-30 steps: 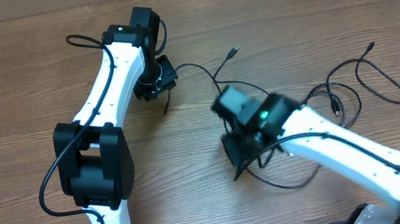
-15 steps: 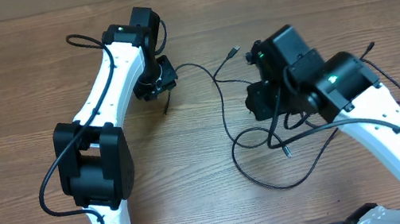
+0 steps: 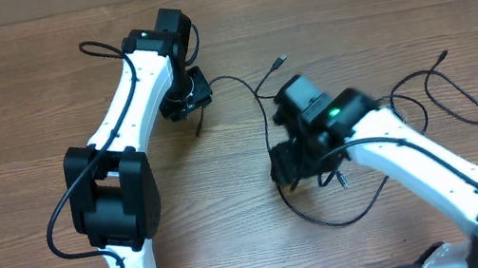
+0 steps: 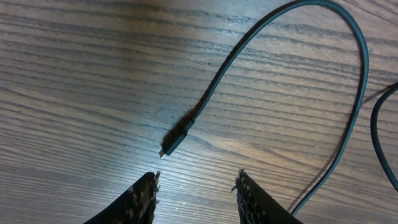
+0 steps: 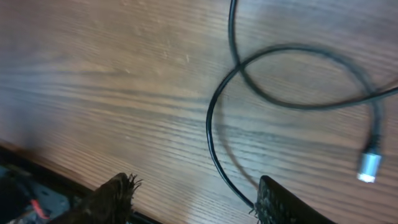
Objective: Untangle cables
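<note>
Several thin black cables (image 3: pixel 267 115) lie in loose curves on the wooden table, with one wide loop (image 3: pixel 329 219) near the front. My left gripper (image 3: pixel 186 101) is open above the table; in the left wrist view its jaws (image 4: pixel 196 177) are empty, and a cable's small plug end (image 4: pixel 171 142) lies just ahead of them. My right gripper (image 3: pixel 287 171) hovers over the crossing loops. In the right wrist view it (image 5: pixel 196 183) stands wide open, and a cable (image 5: pixel 214 149) runs down past the inner face of its right finger (image 5: pixel 280 202). A silver plug (image 5: pixel 370 167) lies to the right.
More cable curves (image 3: pixel 465 103) spread toward the table's right edge, with a plug end (image 3: pixel 277 60) at the back middle. The left arm's white links (image 3: pixel 124 104) cross the left half of the table. The table's front edge (image 5: pixel 37 168) shows close to the right gripper.
My right gripper has gone from shut to wide open, and the right arm swung to the right and then back left over the cable loop. The left jaws have widened slightly; the left arm stayed put.
</note>
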`<state>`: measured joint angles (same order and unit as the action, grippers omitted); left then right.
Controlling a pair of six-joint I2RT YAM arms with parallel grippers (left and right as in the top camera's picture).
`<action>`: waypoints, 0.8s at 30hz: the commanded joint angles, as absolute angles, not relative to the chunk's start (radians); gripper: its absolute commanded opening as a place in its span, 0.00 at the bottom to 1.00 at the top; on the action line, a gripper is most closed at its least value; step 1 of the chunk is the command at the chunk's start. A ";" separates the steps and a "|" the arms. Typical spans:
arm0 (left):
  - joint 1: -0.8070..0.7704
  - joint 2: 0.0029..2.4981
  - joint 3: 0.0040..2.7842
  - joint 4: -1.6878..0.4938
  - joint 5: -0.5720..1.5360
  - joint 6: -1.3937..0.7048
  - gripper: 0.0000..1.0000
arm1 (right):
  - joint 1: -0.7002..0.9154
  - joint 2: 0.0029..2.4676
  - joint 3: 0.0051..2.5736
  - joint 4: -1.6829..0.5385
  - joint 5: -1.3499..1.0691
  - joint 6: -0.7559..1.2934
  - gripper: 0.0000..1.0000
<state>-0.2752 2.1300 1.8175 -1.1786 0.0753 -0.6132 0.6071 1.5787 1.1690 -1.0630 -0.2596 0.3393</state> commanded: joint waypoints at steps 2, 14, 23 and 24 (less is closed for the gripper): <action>-0.283 2.138 1.808 -1.180 0.079 -0.606 0.42 | 0.660 1.623 1.112 -1.013 -0.255 0.376 0.57; -0.283 2.138 1.808 -1.177 0.078 -0.606 0.42 | 0.696 1.750 0.978 -0.866 -0.244 0.378 0.50; -0.283 2.138 1.808 -1.174 0.078 -0.606 0.43 | 0.696 1.757 0.975 -0.869 -0.240 0.378 0.13; -0.283 2.138 1.808 -1.174 0.078 -0.606 0.43 | 0.696 1.757 0.976 -0.870 -0.245 0.377 0.04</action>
<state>-0.2752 2.1300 1.8175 -1.1774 0.0753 -0.6132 0.6907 1.7573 0.9741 -0.8734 -0.2462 0.3714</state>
